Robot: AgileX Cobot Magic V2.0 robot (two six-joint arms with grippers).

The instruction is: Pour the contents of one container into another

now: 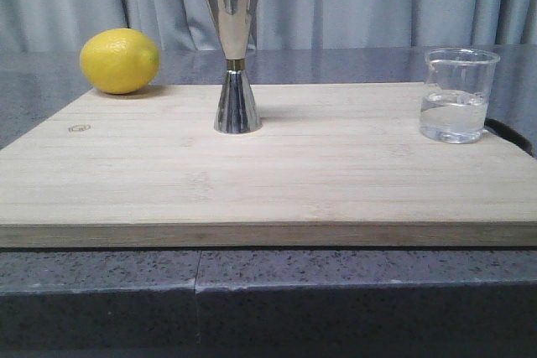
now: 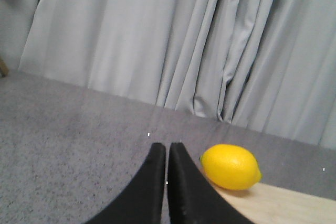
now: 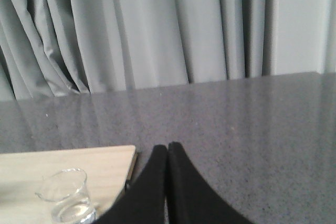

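- Two grippers, left gripper [image 2: 167, 153] and right gripper [image 3: 167, 153], sit clenched and empty, clear of the wooden board [image 1: 268, 182].
- Half-filled beaker [image 1: 457, 95] stands near the board's right edge, well apart from the jigger [image 1: 234, 54] at centre.
- Tall, narrow-waisted jigger could tip if nudged; its small mouth risks spillage.

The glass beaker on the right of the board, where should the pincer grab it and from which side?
Probably grip the beaker across its straight wall, above the liquid line, coming in level from the right with the right pincer, now shut. It stands upright near the right edge of the board, its spout faces left toward the jigger, and nothing stands on that side.
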